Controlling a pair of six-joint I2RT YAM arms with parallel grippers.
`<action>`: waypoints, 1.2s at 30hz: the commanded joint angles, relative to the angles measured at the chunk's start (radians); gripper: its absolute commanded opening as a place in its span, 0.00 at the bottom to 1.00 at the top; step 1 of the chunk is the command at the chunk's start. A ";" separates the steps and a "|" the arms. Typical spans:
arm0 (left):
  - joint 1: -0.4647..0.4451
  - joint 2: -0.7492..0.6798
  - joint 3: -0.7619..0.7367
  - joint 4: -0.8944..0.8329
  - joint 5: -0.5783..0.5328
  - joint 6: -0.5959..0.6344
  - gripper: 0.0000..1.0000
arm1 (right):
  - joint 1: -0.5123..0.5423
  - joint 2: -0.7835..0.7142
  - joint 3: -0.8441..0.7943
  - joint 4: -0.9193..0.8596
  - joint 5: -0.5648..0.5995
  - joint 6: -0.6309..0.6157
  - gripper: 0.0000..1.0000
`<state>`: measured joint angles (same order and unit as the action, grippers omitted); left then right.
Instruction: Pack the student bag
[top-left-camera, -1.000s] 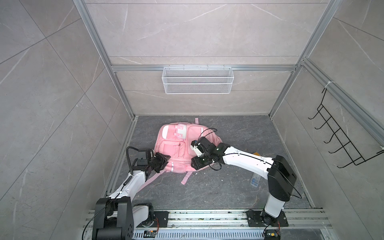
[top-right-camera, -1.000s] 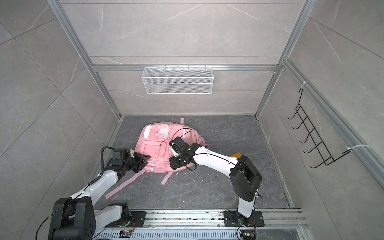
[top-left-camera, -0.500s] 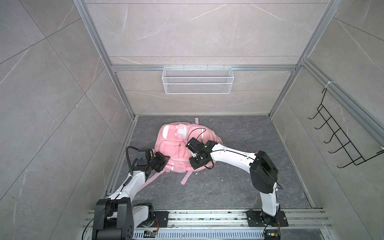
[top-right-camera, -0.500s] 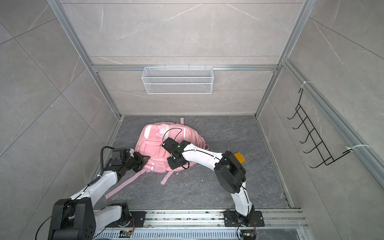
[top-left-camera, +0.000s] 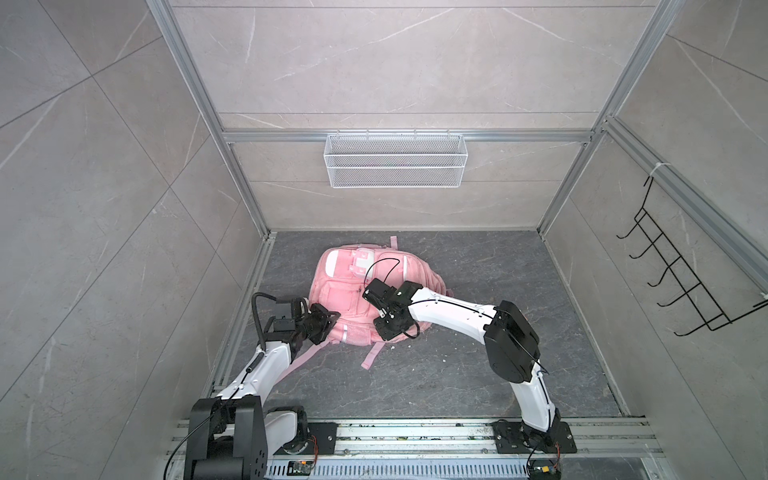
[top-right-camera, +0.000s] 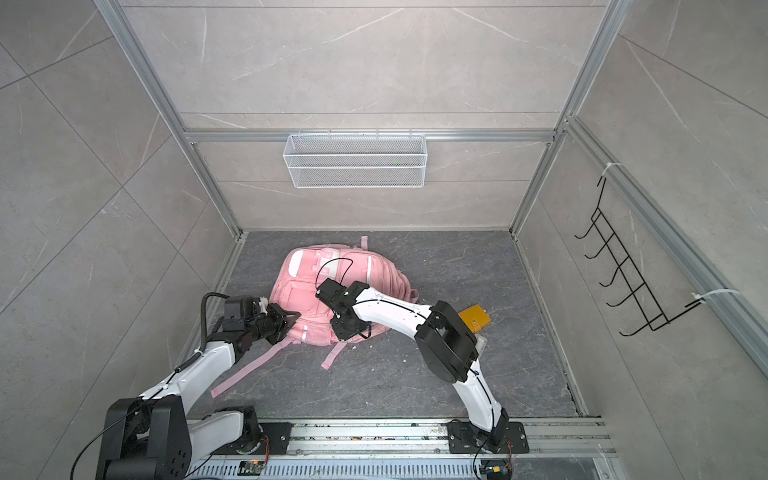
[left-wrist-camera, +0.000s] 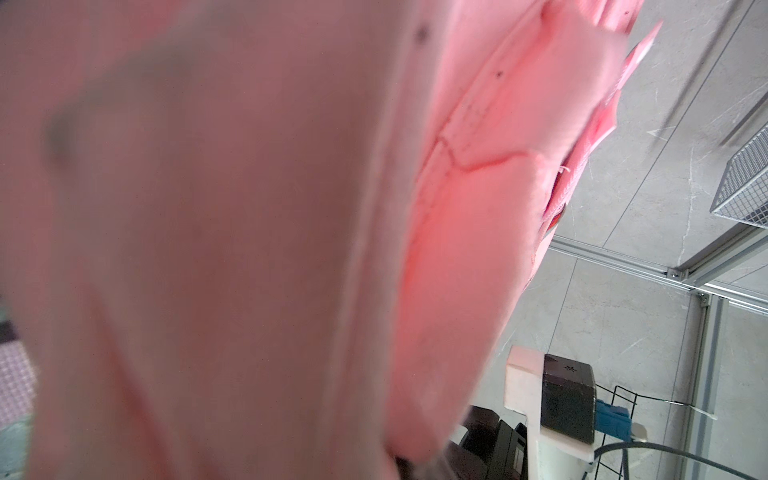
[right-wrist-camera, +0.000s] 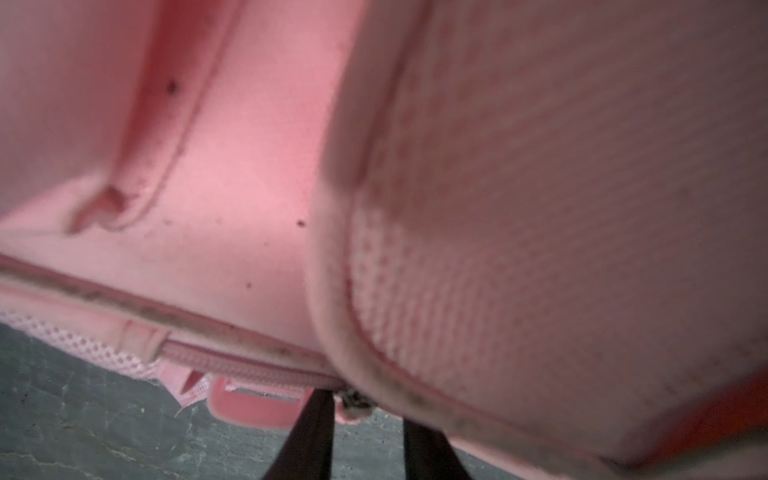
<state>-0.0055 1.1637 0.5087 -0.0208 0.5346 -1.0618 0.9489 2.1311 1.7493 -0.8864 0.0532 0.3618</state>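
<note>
Two white robot arms reach over a dark grey floor (top-left-camera: 457, 374) toward a pink backpack.

At the left, the left gripper (top-left-camera: 329, 322) lies low with its jaws closed. By the look of it, they pinch the nearest corner of the student bag (top-left-camera: 345, 286). The bag spreads away from the tips, flat on the floor with its pocketed front up. Pink fabric fills that arm's wrist camera (too close and blurred to show the pinch itself). A loose pink strap (top-right-camera: 245, 372) trails back beneath this arm.

Across the bag, the right gripper (right-wrist-camera: 365, 411) points down at the bag's near edge, beside a bulge of mesh fabric (right-wrist-camera: 519, 249). Its two dark fingers (right-wrist-camera: 311, 432) stand a little apart and hold nothing. The end of a closed zip (right-wrist-camera: 249, 368) and its small pull (right-wrist-camera: 353, 404) lie between the tips.

Farther right, behind this arm's elbow and well apart from the gripper, an orange-yellow flat object (top-right-camera: 473, 318) lies on the floor.

The step in hand looks like opening the bag: one gripper anchors the fabric while the other goes for the zip pull. Nothing appears packed yet, so the task seems early.

The next move calls for closing the right fingers squarely on that small pull. They would then draw it along the zip track against the left gripper's hold, so the soft fabric stays taut rather than bunching.
</note>
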 joint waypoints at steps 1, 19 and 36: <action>0.002 -0.016 0.008 0.006 -0.004 0.017 0.00 | 0.008 0.032 0.028 -0.038 0.031 -0.012 0.22; 0.002 -0.009 0.008 0.005 -0.001 0.018 0.00 | 0.011 -0.025 -0.085 0.049 -0.002 0.005 0.26; 0.004 -0.029 -0.016 0.004 -0.010 0.023 0.00 | 0.011 -0.129 -0.155 0.016 0.081 0.027 0.36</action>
<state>-0.0055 1.1530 0.5064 -0.0185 0.5343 -1.0622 0.9554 2.0369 1.6192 -0.8528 0.1150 0.3676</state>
